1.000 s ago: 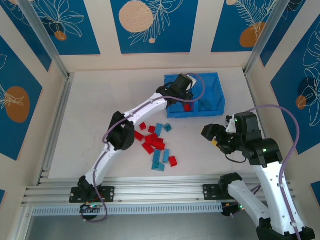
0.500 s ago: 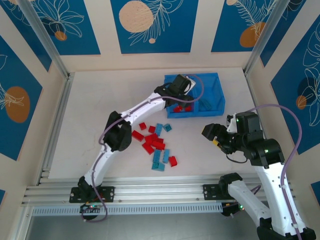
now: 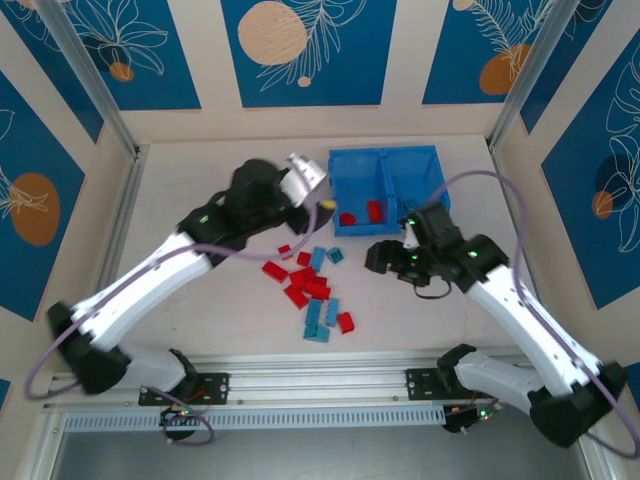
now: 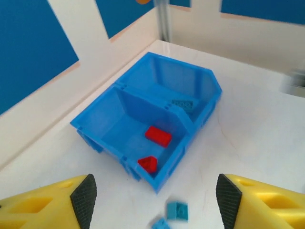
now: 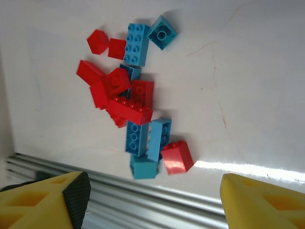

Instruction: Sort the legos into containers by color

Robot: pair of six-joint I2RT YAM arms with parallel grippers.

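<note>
Overhead: white table, legos, blue wall panels.

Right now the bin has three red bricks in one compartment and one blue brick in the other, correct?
Not three: the left wrist view shows two red bricks in that compartment. The other compartment of the bin does hold one blue brick.

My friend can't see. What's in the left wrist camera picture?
A blue bin with two sections sits on a white table: two red bricks in the nearer section, one light blue brick in the farther. The left gripper has its yellow fingers open at the bottom corners, holding nothing; a loose blue brick lies on the table near them.
</note>
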